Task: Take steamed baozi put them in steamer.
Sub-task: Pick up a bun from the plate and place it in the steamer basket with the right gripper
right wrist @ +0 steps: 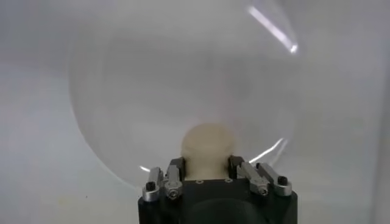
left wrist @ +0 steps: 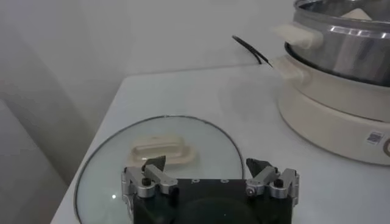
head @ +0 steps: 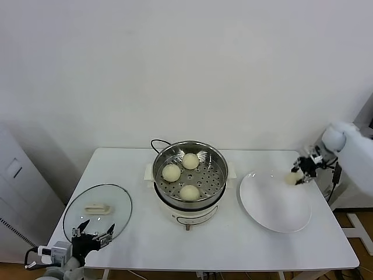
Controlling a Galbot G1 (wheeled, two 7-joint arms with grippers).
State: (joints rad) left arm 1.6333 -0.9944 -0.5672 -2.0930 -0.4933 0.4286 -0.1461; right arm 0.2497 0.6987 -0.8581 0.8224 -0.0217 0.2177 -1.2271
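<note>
Three pale round baozi lie in the shiny perforated steamer [head: 217,160] at the table's middle: one at the back [head: 190,161], one on the left [head: 171,172] and one at the front [head: 189,192]. My right gripper [head: 301,173] is shut on the fourth baozi [head: 292,178] and holds it just above the far right rim of the white plate [head: 274,204]. In the right wrist view the bun [right wrist: 208,143] sits pinched between the fingers [right wrist: 175,165], over the plate [right wrist: 152,79]. My left gripper [head: 93,233] is open and empty at the front left, over the glass lid.
The round glass lid [head: 116,201] with a cream handle [head: 96,208] lies flat at the front left; it also shows in the left wrist view [left wrist: 109,164]. The steamer's white cooker base [left wrist: 329,115] has a black cord [head: 156,142] running behind it.
</note>
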